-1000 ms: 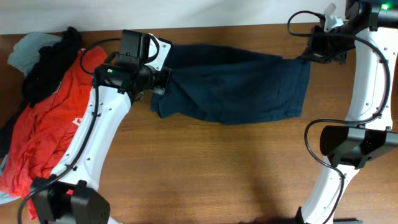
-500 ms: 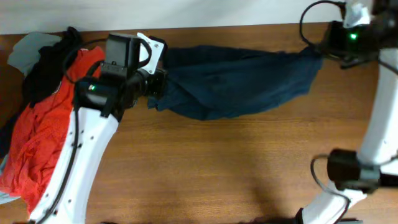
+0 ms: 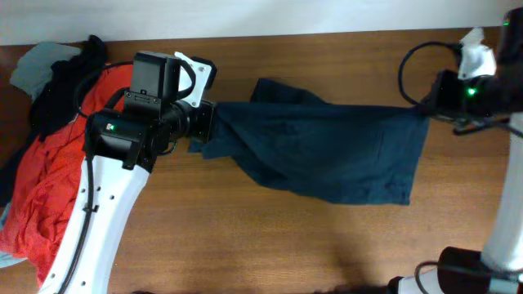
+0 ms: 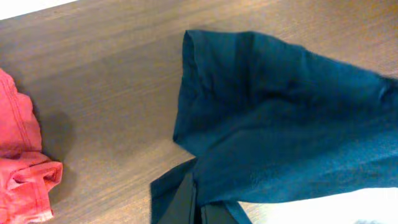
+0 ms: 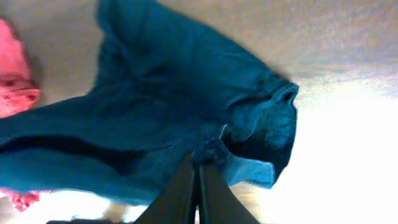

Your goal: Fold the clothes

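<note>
The dark navy-blue garment point(image 3: 327, 147) hangs stretched between both grippers above the wooden table. My left gripper point(image 3: 208, 122) is shut on its left edge; in the left wrist view the cloth point(image 4: 292, 118) spreads up from the closed fingers point(image 4: 186, 199). My right gripper point(image 3: 425, 102) is shut on the right corner; in the right wrist view the cloth point(image 5: 174, 106) bunches at the closed fingertips point(image 5: 186, 186). The lower hem sags toward the table at the front right.
A pile of other clothes lies at the left: a bright red shirt point(image 3: 57, 180), a black garment point(image 3: 65, 82) and a pale blue-grey one point(image 3: 37, 61). The red shirt's edge shows in the left wrist view point(image 4: 22, 168). Bare wooden table point(image 3: 270, 245) lies in front.
Both grippers have lifted and carried the navy garment toward me. The cloth now hangs higher and more spread, with its lower right corner drooping.
</note>
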You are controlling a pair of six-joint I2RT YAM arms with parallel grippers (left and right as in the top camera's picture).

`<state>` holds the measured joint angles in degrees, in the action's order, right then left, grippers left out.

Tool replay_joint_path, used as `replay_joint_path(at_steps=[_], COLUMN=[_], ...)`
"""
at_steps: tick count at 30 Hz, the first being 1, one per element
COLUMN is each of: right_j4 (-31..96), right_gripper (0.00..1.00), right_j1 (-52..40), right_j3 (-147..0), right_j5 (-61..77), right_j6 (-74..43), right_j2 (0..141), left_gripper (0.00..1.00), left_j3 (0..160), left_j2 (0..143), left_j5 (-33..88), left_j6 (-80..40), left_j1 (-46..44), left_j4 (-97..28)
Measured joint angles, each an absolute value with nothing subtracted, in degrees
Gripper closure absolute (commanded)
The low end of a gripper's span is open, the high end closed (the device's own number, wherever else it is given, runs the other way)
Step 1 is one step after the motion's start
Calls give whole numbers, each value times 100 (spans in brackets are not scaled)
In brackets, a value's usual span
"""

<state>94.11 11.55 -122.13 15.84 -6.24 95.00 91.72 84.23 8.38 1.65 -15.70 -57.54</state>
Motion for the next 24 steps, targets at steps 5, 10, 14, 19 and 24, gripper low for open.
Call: replay_joint_path(at_steps=[5,10,14,19,24], right_j4=[8879,8818,8812,8650,8171], right_gripper=[96,96,96,96,96], right_j1=[1229,1678,2084,2268,2307], right_j3=[-11590,-11378,-11087,-10508,-9765], right_j5=[1450,1313,1341,1406,1441], right_j6=[-740,-777,-781,-762,-753], right_j2=[9577,9577,9574,9579,9623], left_gripper=[100,100,100,100,100], left_j3=[9161,9161,9161,9159,9129], left_j2=[8490,8945,9568,10235,10471], left_j5=[696,534,563,558,504], left_j6=[145,259,375,412,451], left_j1=[-1734,-2132,-2314,-2394,-2399], left_j4=[-5199,-4541,-4195,-3833,-3607])
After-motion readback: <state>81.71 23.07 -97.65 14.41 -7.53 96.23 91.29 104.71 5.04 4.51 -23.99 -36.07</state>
